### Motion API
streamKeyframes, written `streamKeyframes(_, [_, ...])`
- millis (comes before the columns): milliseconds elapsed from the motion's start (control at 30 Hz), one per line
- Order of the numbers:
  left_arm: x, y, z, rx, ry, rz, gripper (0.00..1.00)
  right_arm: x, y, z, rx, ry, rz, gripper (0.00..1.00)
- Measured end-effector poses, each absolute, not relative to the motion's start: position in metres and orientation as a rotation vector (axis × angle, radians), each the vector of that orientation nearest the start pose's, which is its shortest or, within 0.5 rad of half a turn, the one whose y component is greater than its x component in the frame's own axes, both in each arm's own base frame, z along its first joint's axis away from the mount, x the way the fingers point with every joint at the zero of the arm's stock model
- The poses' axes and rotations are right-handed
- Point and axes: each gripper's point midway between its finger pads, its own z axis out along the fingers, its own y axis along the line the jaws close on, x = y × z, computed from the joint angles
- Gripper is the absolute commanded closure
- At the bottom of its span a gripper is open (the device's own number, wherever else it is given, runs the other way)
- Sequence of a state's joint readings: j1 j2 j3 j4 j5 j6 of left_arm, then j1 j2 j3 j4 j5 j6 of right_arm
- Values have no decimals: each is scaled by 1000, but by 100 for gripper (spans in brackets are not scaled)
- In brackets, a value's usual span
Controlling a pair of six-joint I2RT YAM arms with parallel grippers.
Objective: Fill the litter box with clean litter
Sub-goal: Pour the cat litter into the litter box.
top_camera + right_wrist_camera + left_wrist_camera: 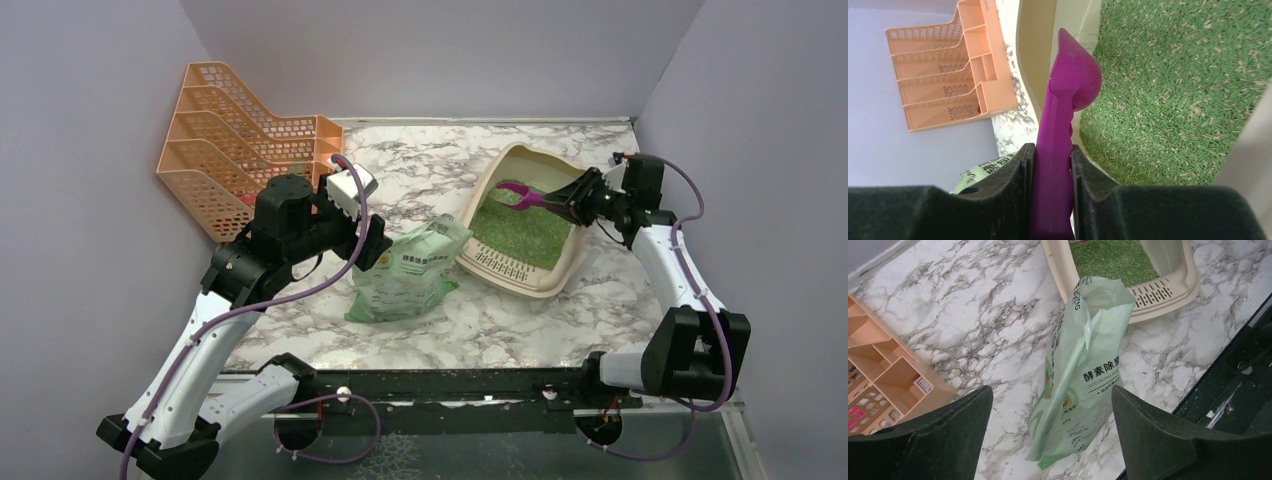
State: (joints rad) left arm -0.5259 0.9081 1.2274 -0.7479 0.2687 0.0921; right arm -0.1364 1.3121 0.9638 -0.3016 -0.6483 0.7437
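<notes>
The beige litter box [522, 272] sits at the right of the marble table, tilted, with a layer of green clean litter [527, 226] over its floor. A soft green printed bag [408, 272] rests on the table just left of the box. My left gripper [375, 240] is open beside and above the bag. In the left wrist view the bag [1083, 385] stands between the wide-spread fingers [948, 435], touching neither. My right gripper [1053, 150] is shut on the handle of a magenta scoop [1070, 80], held over the box's far end above the litter [1188, 75].
An orange mesh file rack [240, 130] stands at the back left against the wall, close behind my left arm. Purple-grey walls close in the table on three sides. A black rail [450, 385] runs along the near edge.
</notes>
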Motion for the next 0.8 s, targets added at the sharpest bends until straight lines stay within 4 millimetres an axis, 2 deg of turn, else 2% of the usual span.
streamKeyframes(100, [218, -176, 316, 778, 1872, -547, 11, 355, 87, 197, 600, 2191, 1046, 99])
streamKeyframes(267, [218, -176, 315, 776, 1876, -548, 11, 360, 81, 194, 627, 2187, 993, 99])
streamKeyframes(567, [218, -176, 315, 775, 1876, -548, 11, 388, 63, 202, 686, 2128, 878, 99])
streamKeyframes(800, [218, -175, 317, 768, 1871, -540, 10, 401, 53, 192, 738, 2132, 819, 99])
